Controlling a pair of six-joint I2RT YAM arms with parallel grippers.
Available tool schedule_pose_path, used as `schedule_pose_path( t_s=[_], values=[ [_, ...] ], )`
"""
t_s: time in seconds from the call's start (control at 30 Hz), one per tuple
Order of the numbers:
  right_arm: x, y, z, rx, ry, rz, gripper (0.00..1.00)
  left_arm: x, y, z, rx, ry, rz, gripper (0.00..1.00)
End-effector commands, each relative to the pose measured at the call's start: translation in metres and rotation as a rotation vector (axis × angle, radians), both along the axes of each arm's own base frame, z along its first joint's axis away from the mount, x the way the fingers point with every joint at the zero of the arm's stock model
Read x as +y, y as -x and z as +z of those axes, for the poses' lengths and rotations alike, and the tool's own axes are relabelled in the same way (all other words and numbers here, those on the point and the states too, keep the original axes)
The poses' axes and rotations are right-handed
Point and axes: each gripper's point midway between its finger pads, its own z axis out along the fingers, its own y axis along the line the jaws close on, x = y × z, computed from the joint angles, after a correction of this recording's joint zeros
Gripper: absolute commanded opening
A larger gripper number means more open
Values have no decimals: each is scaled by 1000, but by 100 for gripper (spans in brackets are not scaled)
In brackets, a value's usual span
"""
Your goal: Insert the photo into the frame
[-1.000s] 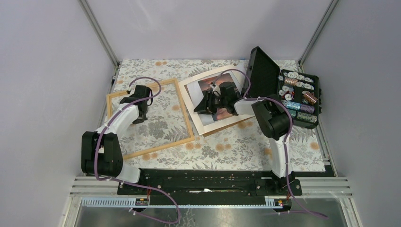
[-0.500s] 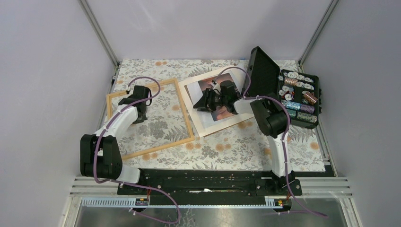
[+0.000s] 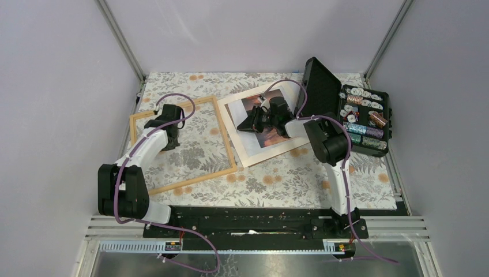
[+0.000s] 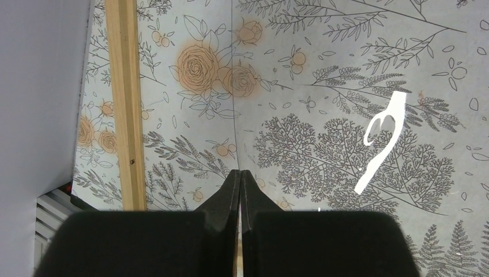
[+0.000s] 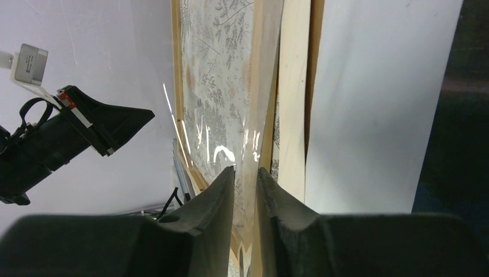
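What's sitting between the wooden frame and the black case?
In the top view: the photo on its cream mat, with the right gripper over it.

Your top view is bright and evenly lit from above, with only soft shadows on the table [image 3: 277,179]. White glare streaks cross the glossy sheet [image 4: 346,69] in both wrist views.

Right gripper [image 5: 246,173] fingers, 6 o'clock, narrowly apart left of photo [image 5: 266,69] lying flat; pale wood frame [image 5: 294,104] rail, 12 o'clock; floral cloth [image 5: 213,86] under glare, 11 o'clock; cream mat [image 5: 375,104], 3 o'clock; left gripper [image 5: 144,118], 9 o'clock
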Motion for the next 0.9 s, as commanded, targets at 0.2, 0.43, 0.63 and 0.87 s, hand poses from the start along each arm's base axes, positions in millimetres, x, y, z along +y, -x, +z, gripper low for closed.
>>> schedule_pose_path(
  t_s=[0.2,0.43,0.63,0.87],
  values=[
    [15,-8,-3,-18,-68,28,0,14,-7,13,-63,-55,72,60],
    [17,-11,-8,-34,-78,49,0,30,-6,30,-98,-111,149,88],
    [6,-11,-17,-9,-74,43,0,31,-33,39,-211,54,200,99],
    [-17,-18,-18,42,-126,16,0,31,-95,34,-431,462,164,99]
  ],
)
